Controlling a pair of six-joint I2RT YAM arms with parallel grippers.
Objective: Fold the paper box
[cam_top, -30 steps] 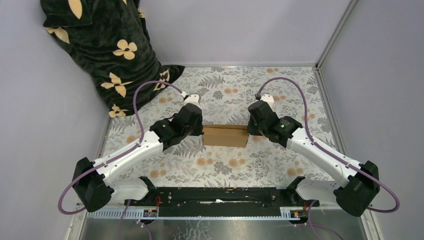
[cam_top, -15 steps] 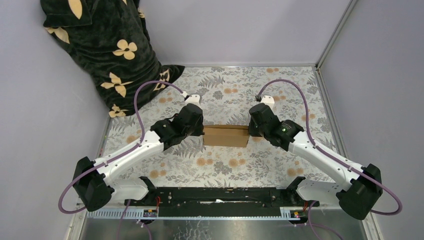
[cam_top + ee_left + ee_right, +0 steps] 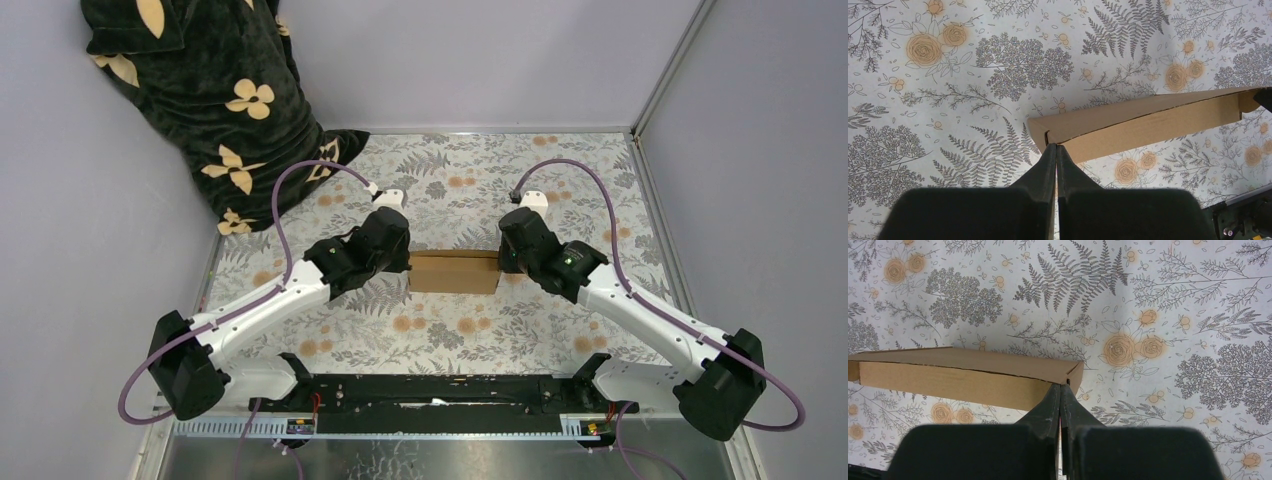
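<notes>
The paper box (image 3: 453,271) is seen above the middle of the flowery table (image 3: 560,170), between the arms; the left gripper (image 3: 1056,148) is shut tight, holding the thin cardboard at the box's left end; the right gripper (image 3: 1062,388) is shut likewise at the right end; if one side is pushed harder, the box could be turned or its end crushed.

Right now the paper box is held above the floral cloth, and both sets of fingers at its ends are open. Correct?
No. Both are shut: the left wrist view shows the left fingers pressed together, the right wrist view the right fingers likewise. The paper box is indeed held above the floral cloth, with the fingers at its ends.
</notes>
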